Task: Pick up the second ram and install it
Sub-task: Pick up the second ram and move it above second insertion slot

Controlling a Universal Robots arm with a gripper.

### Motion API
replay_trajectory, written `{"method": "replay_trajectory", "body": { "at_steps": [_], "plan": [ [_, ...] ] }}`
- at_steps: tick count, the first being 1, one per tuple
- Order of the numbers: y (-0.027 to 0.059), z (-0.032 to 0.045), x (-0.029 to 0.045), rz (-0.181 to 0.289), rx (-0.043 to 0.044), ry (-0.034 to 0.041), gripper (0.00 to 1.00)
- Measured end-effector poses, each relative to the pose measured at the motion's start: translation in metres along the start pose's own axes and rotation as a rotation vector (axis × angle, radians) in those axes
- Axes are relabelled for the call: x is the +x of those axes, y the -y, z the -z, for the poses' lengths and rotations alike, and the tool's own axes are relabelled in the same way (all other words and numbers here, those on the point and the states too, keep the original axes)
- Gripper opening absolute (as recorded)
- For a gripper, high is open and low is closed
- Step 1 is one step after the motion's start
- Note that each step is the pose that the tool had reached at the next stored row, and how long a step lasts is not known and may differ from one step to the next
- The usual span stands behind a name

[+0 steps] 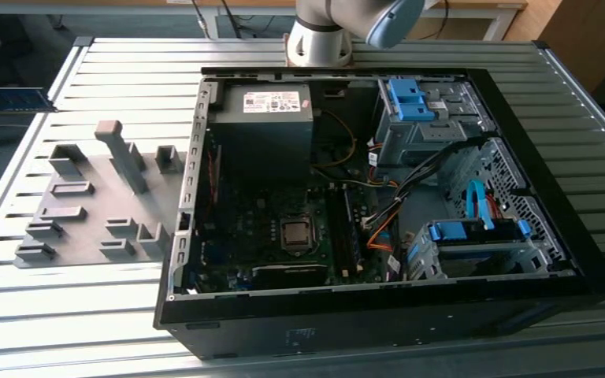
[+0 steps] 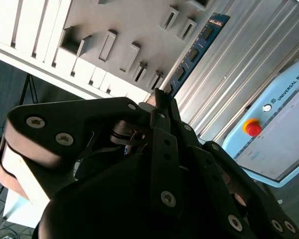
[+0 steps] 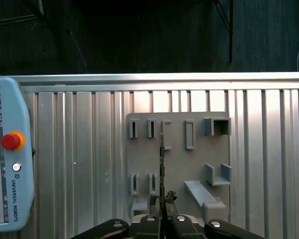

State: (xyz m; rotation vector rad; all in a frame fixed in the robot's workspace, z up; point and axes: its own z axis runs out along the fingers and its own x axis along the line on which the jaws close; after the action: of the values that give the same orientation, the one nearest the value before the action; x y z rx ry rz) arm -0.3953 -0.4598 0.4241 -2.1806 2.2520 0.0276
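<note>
**Gripper and held part.** Nearest to you in both wrist views, the black gripper (image 3: 162,219) (image 2: 158,102) is closed hard on the near end of the second ram (image 3: 162,169) (image 2: 194,52), with no gap showing between the fingers and the board. The clamped end is hidden inside the fingers, so you cannot tell how much of the strip they cover.

**Orientation.** The ram's long axis runs straight out from the fingertips, over the grey fixture plate (image 3: 179,164) (image 2: 129,20). Its free end points toward the row of slots on the plate's far side. In the first wrist view you see it edge-on, as a thin dark line with no chips visible. In the second wrist view its blue face and row of dark chips show. The label is too small to make out, and you cannot judge how far the ram is above the plate.

**Surroundings.** The plate lies on the slatted metal table (image 3: 89,149). A pale blue pendant (image 3: 5,164) (image 2: 284,124) with a red button lies apart from the plate and is cut off at the picture edge.

**Exterior view.** The open computer case (image 1: 387,315) stands just beside the plate (image 1: 92,216). Beyond the case, the arm (image 1: 318,35) is cut off at the frame.
</note>
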Motion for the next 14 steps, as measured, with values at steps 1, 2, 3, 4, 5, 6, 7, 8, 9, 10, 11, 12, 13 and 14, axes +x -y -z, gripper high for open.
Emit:
{"method": "replay_trajectory", "body": {
  "at_steps": [1,2,3,4,5,6,7,8,9,10,11,12,13,14],
  "plan": [
    [0.0005,0.0,-0.0001,0.0,0.0,0.0001,0.14],
    [0.001,-0.0001,-0.0001,0.0,0.0,0.0001,0.14],
    [0.0016,0.0,-0.0001,0.0,0.0001,0.0001,0.14],
    [0.0021,0.0,-0.0001,0.0,0.0,0.0001,0.14],
    [0.0027,0.0,-0.0001,0.0,0.0,0.0001,0.14],
    [0.0034,0.0,-0.0001,0.0,0.0001,0.0001,0.14],
    [0.004,0.0,-0.0001,0.0,0.0,0.0001,0.14],
    [0.0046,0.0,-0.0002,0.0,0.0,0.0001,0.14],
    [0.0053,0.0,-0.0002,0.0,0.0001,0.0001,0.14],
    [0.006,0.0,-0.0002,0.0,0.0001,0.0001,0.14],
    [0.0067,0.0,-0.0002,0.0,0.0,0.0,0.14],
    [0.0073,0.0,-0.0003,0.0,0.0,0.0001,0.14],
    [0.0079,0.0001,-0.0003,0.0,0.0,0.0,0.14],
    [0.0086,0.0001,-0.0003,0.0,0.0,0.0,0.14]
  ]
}}
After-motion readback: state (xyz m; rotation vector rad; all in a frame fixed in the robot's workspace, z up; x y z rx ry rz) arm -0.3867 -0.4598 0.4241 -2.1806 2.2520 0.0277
